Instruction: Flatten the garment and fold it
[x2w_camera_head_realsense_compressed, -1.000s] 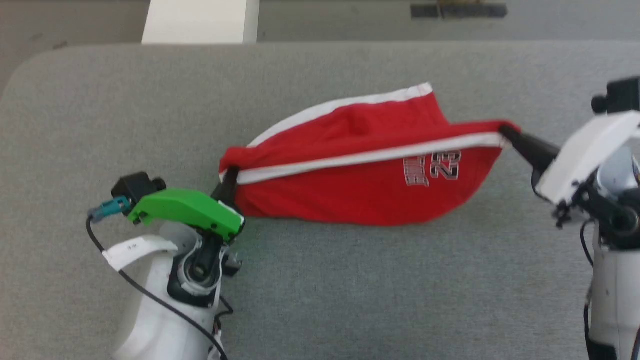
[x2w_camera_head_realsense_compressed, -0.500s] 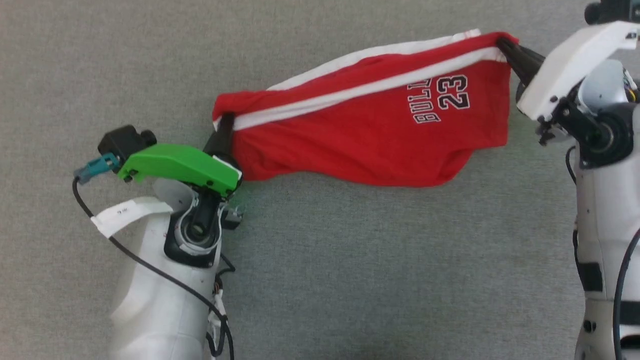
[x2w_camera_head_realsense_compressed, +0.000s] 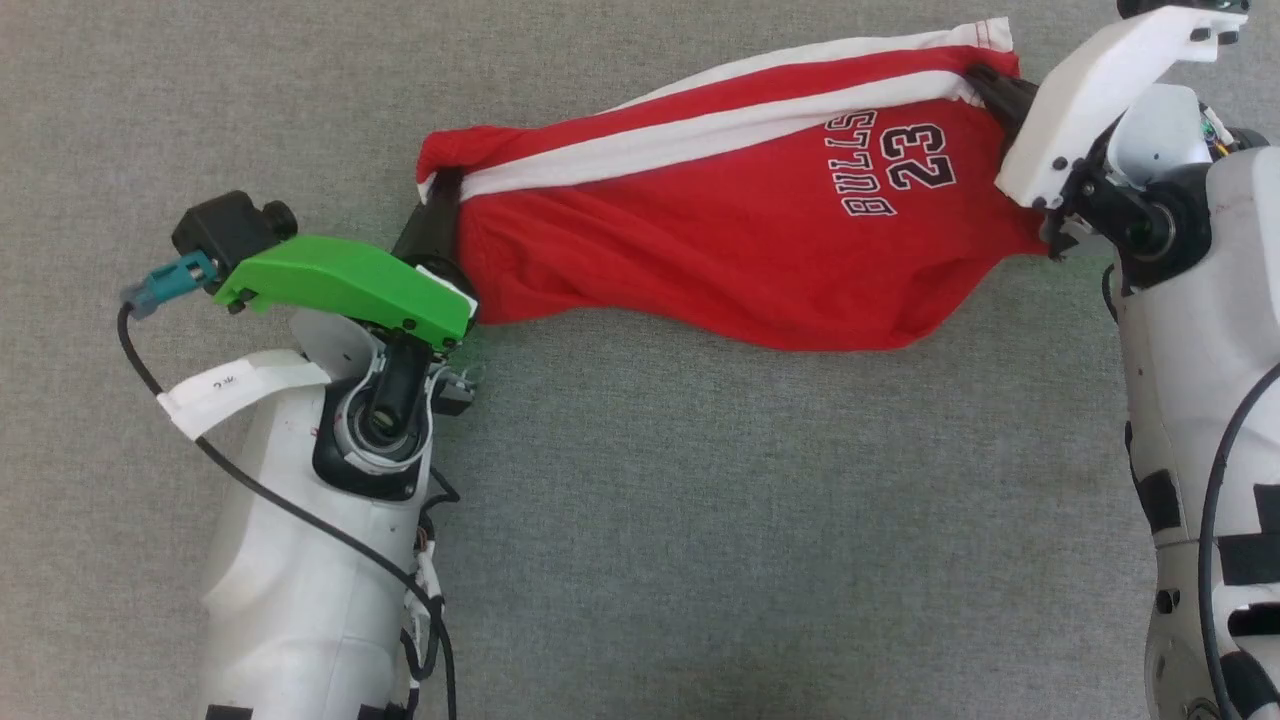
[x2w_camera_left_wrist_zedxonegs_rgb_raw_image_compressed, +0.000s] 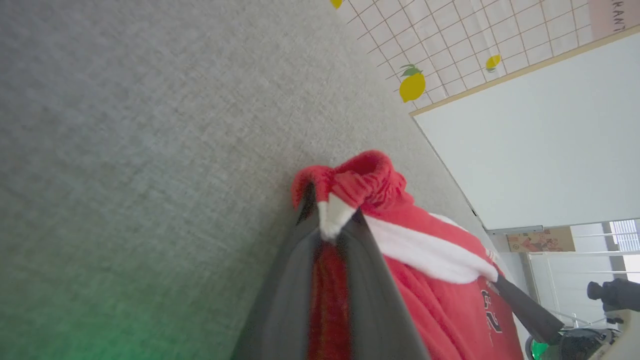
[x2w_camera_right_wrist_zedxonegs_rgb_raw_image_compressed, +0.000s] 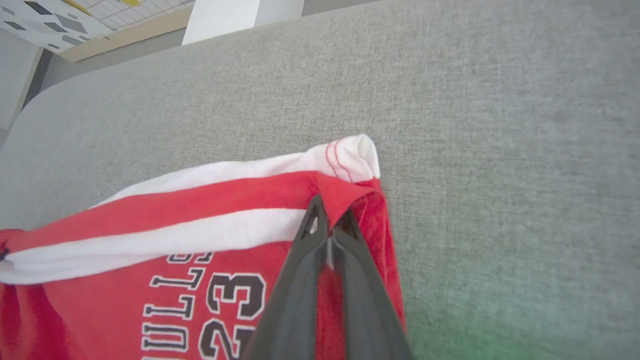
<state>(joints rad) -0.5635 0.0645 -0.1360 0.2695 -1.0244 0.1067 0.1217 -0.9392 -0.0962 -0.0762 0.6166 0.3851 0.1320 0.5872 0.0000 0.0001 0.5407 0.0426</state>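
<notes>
Both shells are reading white: left forearm (x2w_camera_head_realsense_compressed: 290, 610), right forearm (x2w_camera_head_realsense_compressed: 1185, 400). Left wrist is wearing a green cover (x2w_camera_head_realsense_compressed: 345, 290); black camera (x2w_camera_head_realsense_compressed: 230, 225) at its ten o'clock, teal plug (x2w_camera_head_realsense_compressed: 165, 285), black cable (x2w_camera_head_realsense_compressed: 270, 497), white tag (x2w_camera_head_realsense_compressed: 235, 390). Right wrist is wearing a white cover (x2w_camera_head_realsense_compressed: 1100, 95), with black patches (x2w_camera_head_realsense_compressed: 1240, 560) at six o'clock. I'm seeing matte dark fingers on the left gripper (x2w_camera_left_wrist_zedxonegs_rgb_raw_image_compressed: 331, 222) and right gripper (x2w_camera_right_wrist_zedxonegs_rgb_raw_image_compressed: 331, 220).

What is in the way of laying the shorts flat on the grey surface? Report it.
Nothing visible. The left gripper and right gripper are each shut on one end of the shorts, which hang stretched between them, and no object shows on the grey surface beneath.
</notes>
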